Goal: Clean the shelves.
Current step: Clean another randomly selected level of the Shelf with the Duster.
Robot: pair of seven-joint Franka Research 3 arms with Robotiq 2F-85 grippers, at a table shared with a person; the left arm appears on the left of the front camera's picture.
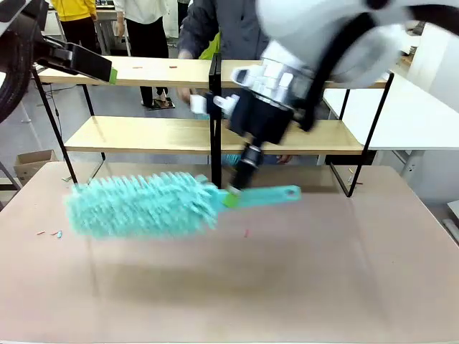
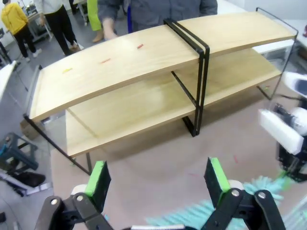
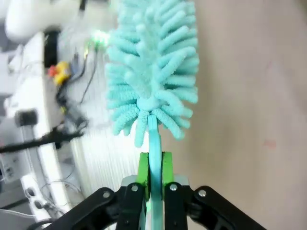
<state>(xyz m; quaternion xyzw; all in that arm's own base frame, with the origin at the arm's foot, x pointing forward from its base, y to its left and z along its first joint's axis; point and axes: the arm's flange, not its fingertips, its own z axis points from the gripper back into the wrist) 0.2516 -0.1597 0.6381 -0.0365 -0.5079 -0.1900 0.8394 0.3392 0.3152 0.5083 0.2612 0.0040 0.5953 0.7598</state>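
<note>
1. My right gripper is clamped on the flat handle of a turquoise fluffy duster, green pads pressed to either side of it just behind the bristle head. I judge the grip sits that close to the head so the head stays steady while sweeping.
2. The duster hangs roughly level over the brown tabletop, its free handle end pointing toward my right side. It is in front of the shelves, not yet touching either board.
3. The shelves, two long light wood boards in a thin black metal frame with a central black post, stand at the far side of the table. Small coloured scraps lie on the top board, likely what needs brushing off.
4. My left gripper has its jaws spread wide with nothing between them, raised near the shelves' left end, probably kept clear of the sweep.
5. The duster's head is motion-blurred in the front view, so its exact height above the table is unclear. My right arm hides part of the shelves, and a person behind them is cut off.
</note>
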